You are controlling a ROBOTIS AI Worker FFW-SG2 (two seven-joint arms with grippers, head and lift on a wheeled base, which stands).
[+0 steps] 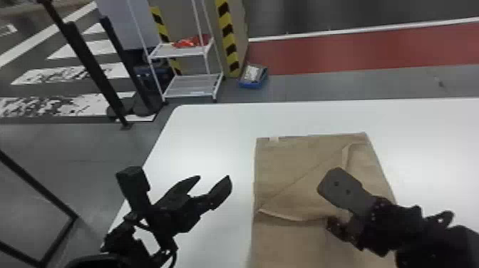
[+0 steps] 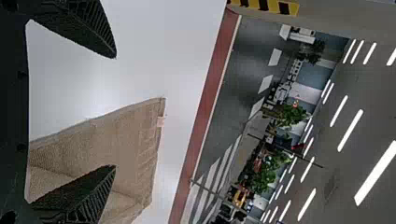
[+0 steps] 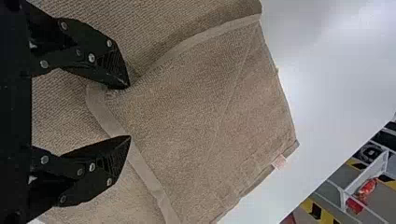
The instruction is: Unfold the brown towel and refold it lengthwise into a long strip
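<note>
The brown towel (image 1: 288, 167) lies on the white table, its far part crossed by a diagonal crease and a folded-over flap with a hemmed edge. My left gripper (image 1: 214, 178) stands open over the table, left of the towel. In the left wrist view, my left gripper (image 2: 116, 112) has its fingers wide apart, the towel (image 2: 126, 140) beyond. Over the towel's right half is my right gripper (image 1: 329, 206). In the right wrist view my right gripper (image 3: 130, 112) is open, its fingertips close to the towel (image 3: 196, 102) at the flap's corner; whether they touch it I cannot tell.
The white table (image 1: 206, 135) has its left edge running beneath my left arm. Past the far edge stand a white wire shelf (image 1: 189, 50) with red items, a blue box (image 1: 253, 76) on the floor and black posts (image 1: 92, 67) at the left.
</note>
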